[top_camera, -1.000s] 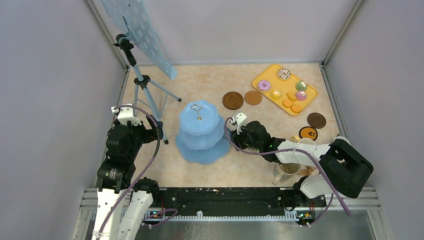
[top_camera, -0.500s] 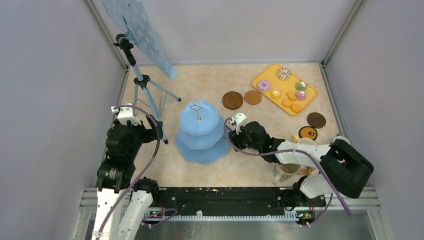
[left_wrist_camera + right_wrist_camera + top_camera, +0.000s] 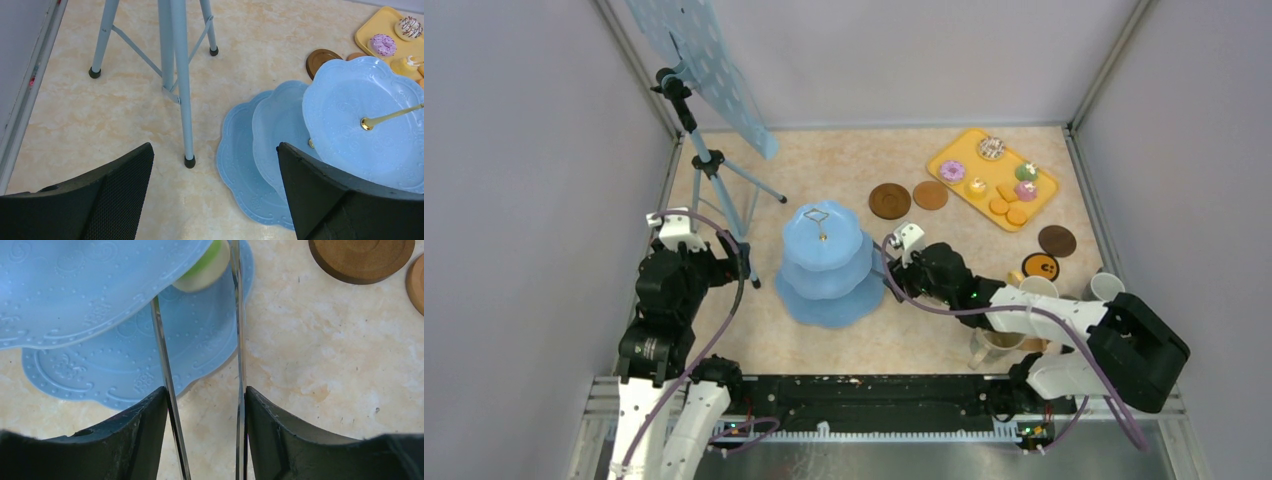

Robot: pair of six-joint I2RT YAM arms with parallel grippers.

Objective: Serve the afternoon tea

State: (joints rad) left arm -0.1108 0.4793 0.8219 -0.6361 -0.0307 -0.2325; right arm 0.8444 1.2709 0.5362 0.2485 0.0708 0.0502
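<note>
One green-topped cupcake (image 3: pixel 202 270) sits top centre of the right wrist view, on the blue stand (image 3: pixel 100 360), between the metal tongs (image 3: pixel 164 365). We judge it light and squashy (frosting smears): pinch its base. Our right gripper (image 3: pixel 206 392) clasps the tongs; our left gripper (image 3: pixel 215 147) gapes empty.

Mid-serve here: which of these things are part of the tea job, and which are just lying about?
Job: donuts, cupcakes and biscuits on the yellow tray; green-topped treat in the tongs; mugs; coasters; blue tiered stand.
Lying about: tripod, blue dotted panel.
</note>
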